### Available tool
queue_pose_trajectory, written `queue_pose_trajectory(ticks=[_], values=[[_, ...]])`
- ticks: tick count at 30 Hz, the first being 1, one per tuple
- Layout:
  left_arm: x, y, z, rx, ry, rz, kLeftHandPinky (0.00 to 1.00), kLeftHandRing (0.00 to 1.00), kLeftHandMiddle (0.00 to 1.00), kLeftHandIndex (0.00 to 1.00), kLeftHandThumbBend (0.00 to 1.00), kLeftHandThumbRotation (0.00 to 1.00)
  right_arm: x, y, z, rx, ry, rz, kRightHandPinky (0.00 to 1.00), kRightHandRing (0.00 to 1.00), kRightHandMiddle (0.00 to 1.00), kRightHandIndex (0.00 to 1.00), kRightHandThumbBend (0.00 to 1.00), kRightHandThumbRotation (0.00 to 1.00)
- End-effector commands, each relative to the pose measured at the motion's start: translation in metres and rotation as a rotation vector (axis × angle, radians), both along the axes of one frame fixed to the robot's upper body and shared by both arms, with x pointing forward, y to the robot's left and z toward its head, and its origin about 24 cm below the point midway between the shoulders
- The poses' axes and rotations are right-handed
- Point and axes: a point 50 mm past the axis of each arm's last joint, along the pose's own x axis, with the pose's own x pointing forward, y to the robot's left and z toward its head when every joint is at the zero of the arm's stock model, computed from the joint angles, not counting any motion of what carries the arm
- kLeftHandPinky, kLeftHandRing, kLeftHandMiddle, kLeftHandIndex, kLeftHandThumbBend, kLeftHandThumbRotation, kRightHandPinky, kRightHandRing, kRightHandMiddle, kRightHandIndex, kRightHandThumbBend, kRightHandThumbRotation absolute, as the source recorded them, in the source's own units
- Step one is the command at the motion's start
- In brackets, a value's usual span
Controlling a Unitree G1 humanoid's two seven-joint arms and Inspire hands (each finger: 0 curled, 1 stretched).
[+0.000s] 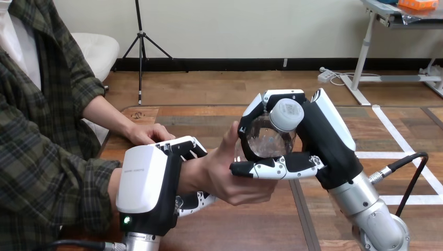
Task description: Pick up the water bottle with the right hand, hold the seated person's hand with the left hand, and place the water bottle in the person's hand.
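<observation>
Handover: right hand (325,140) curled round water bottle (271,137), against person's hand (230,182); left hand (146,183) clasps wrist (191,175). Next: release slowly.

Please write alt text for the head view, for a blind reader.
The robot's right hand, curled round a clear water bottle, holds it over the person's open hand, while its left hand grips that person's wrist above the wooden table.
</observation>
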Motion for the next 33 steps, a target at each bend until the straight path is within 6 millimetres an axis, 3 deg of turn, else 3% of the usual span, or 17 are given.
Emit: queue_pose_trajectory(ticks=[1,33], values=[[0.0114,-0.0119,0.0180,-0.033,-0.092,-0.056,0.26,0.29,0.34,0.37,0.91,0.00,-0.0009,0.0032,0.0232,0.041,-0.105,0.028,0.32,0.36,0.39,0.38,0.70,0.00],[0.0110,-0.0113,0.0170,-0.034,-0.089,-0.047,0.25,0.30,0.34,0.37,0.92,0.00,-0.0009,0.0052,0.0242,0.063,-0.106,0.045,0.33,0.38,0.41,0.39,0.72,0.00]])
